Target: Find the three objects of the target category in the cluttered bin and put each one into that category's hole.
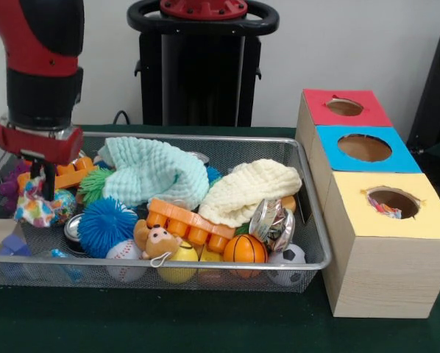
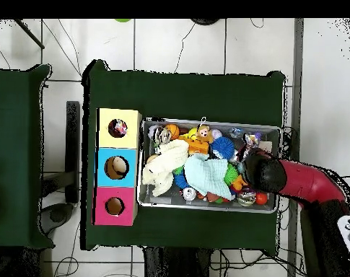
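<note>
The wire mesh bin (image 1: pixel 205 137) is full of toys and cloths. My gripper (image 1: pixel 42 184) hangs at its left end in the front view, shut on the bunched top of a small white cloth with red, blue, yellow and green patches (image 1: pixel 37 209), which hangs from the fingers. The yellow-surround hole (image 1: pixel 394 200) tops the pale wooden box (image 1: pixel 382 272) right of the bin, and another printed cloth (image 1: pixel 385 209) shows inside it. In the overhead view my arm (image 2: pixel 293 180) covers the gripper; the yellow hole (image 2: pixel 118 128) is at the far end of the bin (image 2: pixel 206 121).
A large mint knitted cloth (image 1: pixel 154 173) and a cream knitted cloth (image 1: pixel 249 190) lie mid-bin over orange blocks, balls and a blue spiky ball (image 1: pixel 106 226). The blue-surround hole (image 1: pixel 364 147) and red-surround hole (image 1: pixel 344 107) sit behind the yellow one.
</note>
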`<action>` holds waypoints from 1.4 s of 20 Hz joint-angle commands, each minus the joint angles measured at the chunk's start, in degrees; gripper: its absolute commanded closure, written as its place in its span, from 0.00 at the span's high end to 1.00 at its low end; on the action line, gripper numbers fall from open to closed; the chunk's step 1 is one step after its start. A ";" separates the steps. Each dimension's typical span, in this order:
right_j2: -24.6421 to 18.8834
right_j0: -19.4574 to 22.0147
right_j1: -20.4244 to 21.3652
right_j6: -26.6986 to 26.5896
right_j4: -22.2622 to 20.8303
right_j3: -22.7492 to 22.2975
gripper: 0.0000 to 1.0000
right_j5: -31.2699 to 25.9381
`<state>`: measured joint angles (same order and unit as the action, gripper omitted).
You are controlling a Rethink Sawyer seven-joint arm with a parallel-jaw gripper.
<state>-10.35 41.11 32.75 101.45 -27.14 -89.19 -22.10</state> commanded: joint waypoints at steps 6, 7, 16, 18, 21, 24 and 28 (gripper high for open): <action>-4.54 -5.04 13.01 -0.10 7.94 -7.37 0.00 -16.10; -4.75 -5.46 13.60 0.28 8.49 -7.63 0.00 -16.16; -8.47 -9.29 16.55 4.11 14.85 -8.60 0.00 -11.00; -7.93 -11.27 16.13 5.64 15.79 -7.50 0.00 -11.24; -5.90 -15.16 15.58 8.33 16.11 -5.34 0.00 -10.09; -3.32 -19.11 14.07 10.18 16.26 -1.71 0.00 -10.66; -0.88 -23.92 11.35 12.33 16.78 2.30 0.00 -11.91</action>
<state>-12.06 22.24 47.72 101.57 -12.13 -90.80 -31.91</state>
